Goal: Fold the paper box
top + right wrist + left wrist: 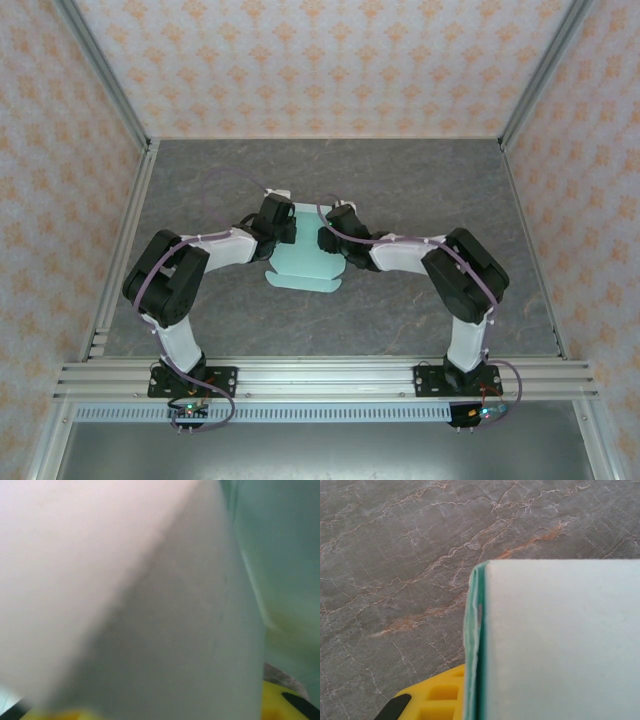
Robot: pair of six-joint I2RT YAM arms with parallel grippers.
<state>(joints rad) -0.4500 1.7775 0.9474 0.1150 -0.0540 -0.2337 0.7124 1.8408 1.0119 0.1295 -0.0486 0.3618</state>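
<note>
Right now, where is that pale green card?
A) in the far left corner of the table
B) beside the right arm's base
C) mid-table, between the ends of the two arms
C: in the top view the paper box sits in the middle of the table, with the left arm reaching it from one side and the right arm from the other.

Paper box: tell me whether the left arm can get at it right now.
Probably yes. From above, the left gripper sits right at the left edge of the paper box, and its wrist camera sees the card's folded edge close beside a yellow finger, with nothing between.
</note>
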